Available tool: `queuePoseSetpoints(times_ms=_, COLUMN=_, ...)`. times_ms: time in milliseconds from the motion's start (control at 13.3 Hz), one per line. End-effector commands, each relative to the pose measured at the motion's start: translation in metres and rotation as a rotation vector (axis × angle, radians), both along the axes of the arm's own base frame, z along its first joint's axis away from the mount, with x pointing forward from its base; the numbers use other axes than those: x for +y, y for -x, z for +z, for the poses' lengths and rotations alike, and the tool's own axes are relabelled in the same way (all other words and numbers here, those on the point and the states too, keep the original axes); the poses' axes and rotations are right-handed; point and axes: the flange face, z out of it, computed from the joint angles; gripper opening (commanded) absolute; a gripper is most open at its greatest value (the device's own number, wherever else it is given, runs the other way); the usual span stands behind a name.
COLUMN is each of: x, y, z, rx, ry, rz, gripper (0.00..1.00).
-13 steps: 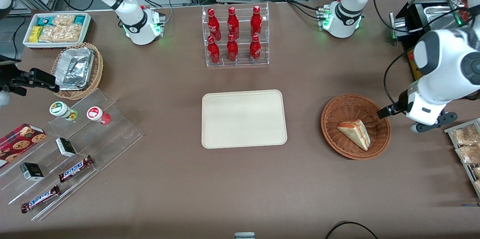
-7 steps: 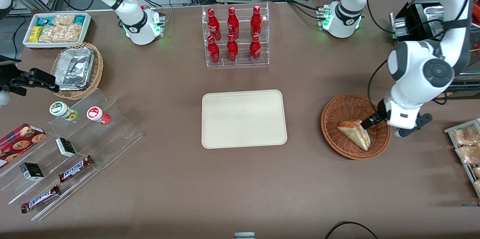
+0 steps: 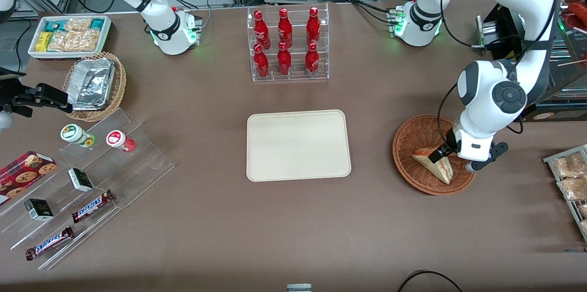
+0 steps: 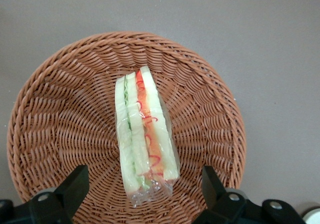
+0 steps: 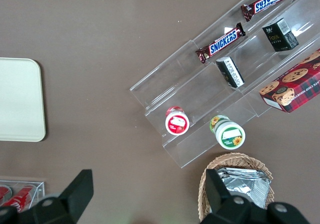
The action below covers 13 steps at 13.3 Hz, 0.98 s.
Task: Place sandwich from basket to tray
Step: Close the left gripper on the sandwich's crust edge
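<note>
Above the sandwich [image 4: 145, 139] in the basket [image 4: 55, 109], the pincer [image 4: 145, 191] hangs wide, aligned for gripping both bread faces.

Front view: high, looking steeply down over whole table.
Left wrist view: close, straight down on basket [image 4: 210, 114]; gripper [image 4: 142, 194] above it.
Shared: basket [image 3: 408, 145], sandwich [image 3: 435, 166], the latter at 12 o'clock from gripper.
</note>
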Motion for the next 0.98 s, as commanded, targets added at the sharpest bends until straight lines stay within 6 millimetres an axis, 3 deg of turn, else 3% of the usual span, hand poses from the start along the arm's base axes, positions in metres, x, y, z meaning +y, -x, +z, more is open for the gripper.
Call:
queuePoseSetpoints(times_ms=0, x=0.000, y=-0.001, z=-0.017, rx=-0.007, ry=-0.001, rz=0.017, gripper=1.00)
queuePoseSetpoints(times_ms=301, x=0.000, y=-0.004, z=-0.035, rx=-0.009, ry=0.000, rz=0.018, gripper=0.99)
queuePoseSetpoints(times_ms=376, x=0.000, y=-0.004, z=-0.037, rx=-0.010, ry=0.001, rz=0.018, gripper=0.95)
queuePoseSetpoints(times_ms=451, x=0.001, y=-0.003, z=-0.038, rx=-0.009, ry=0.001, rz=0.019, gripper=0.78)
queuePoseSetpoints(times_ms=602, x=0.001, y=-0.003, z=-0.038, rx=-0.003, ry=0.000, rz=0.015, gripper=0.16)
queuePoseSetpoints(times_ms=677, x=0.002, y=-0.002, z=-0.037, rx=0.000, ry=-0.001, rz=0.007, gripper=0.00)
queuePoseSetpoints(times_ms=902, x=0.003, y=-0.002, z=-0.032, rx=0.019, ry=-0.005, rz=0.003, gripper=0.00)
